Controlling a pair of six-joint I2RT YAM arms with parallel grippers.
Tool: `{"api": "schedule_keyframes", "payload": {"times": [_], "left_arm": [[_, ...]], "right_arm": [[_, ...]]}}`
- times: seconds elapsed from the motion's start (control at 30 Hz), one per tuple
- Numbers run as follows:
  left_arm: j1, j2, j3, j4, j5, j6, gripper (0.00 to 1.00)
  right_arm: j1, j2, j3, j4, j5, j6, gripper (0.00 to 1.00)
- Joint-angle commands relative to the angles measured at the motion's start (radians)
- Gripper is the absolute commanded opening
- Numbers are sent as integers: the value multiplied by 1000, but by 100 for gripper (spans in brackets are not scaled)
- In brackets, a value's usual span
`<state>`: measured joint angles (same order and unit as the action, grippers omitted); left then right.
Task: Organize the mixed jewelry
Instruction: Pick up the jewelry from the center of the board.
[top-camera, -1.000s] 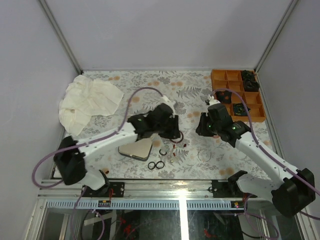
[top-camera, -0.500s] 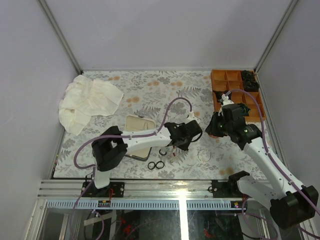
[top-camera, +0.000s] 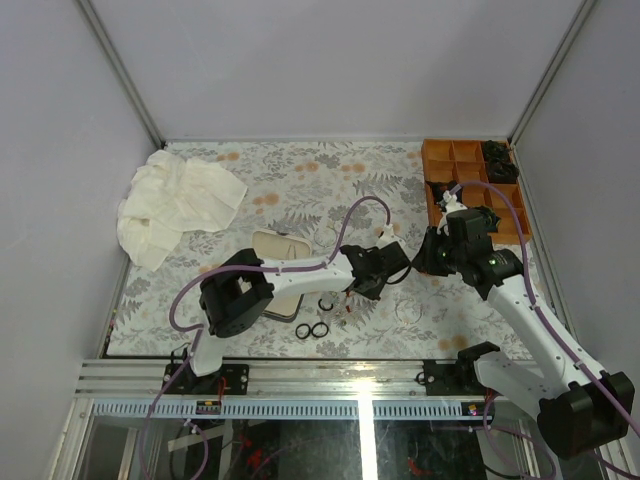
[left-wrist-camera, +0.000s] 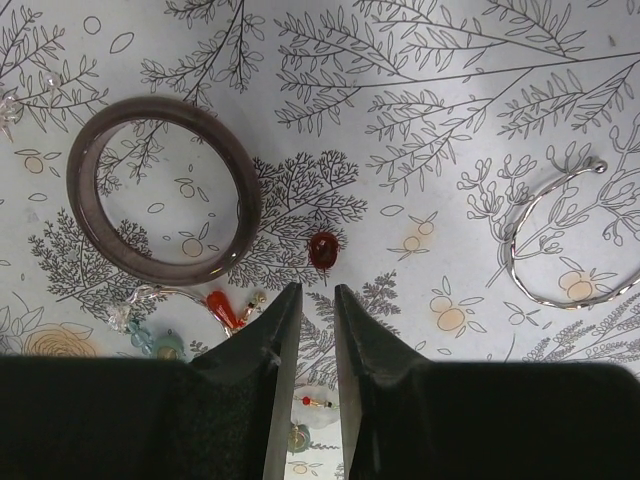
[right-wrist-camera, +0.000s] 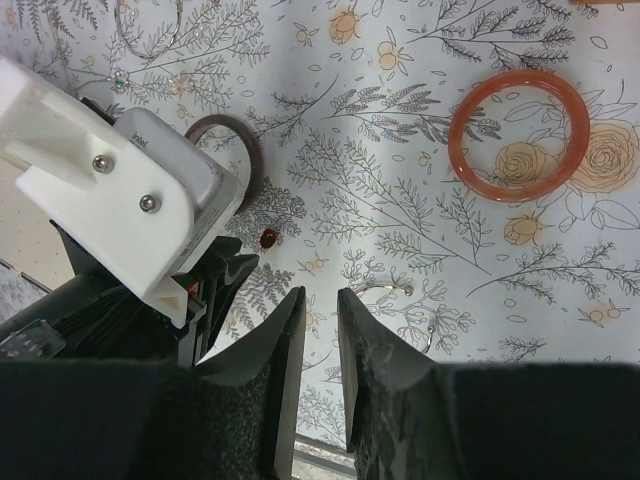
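Reaching across the floral table in the top view, the left gripper (top-camera: 357, 290) hangs over a scatter of small pieces, with the right gripper (top-camera: 430, 250) near it. Two small black rings (top-camera: 311, 330) lie loose by the front edge. The orange divided tray (top-camera: 432, 150) shows only black rosettes, so sorting looks barely begun.

In the left wrist view, the jaws stand almost together just short of a red bead (left-wrist-camera: 323, 250). A dark brown bangle (left-wrist-camera: 248, 195) lies to one side and a silver wire hoop (left-wrist-camera: 513, 255) well apart on the other. A tiny earring (left-wrist-camera: 315, 401) shows in the slit. Whether it is pinched or lying underneath, I cannot tell.

In the right wrist view, that gripper's jaws are narrowly parted with nothing between them. An orange bangle (right-wrist-camera: 455, 140) lies unsorted on the table.
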<state>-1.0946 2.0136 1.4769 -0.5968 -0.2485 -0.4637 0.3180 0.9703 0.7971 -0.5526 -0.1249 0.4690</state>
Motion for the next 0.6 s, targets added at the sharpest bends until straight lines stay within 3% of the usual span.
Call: {"api": "schedule_keyframes", "payload": {"times": [0.0,0.57], "left_arm": [[-5,11,27,2,-37,16,18],[-4,45,26,28,-29,22,18]], "right_arm": [[-7,-10,-4,6,-30,-23,26],[-8,-4,-13,20,-49,-29,25]]}}
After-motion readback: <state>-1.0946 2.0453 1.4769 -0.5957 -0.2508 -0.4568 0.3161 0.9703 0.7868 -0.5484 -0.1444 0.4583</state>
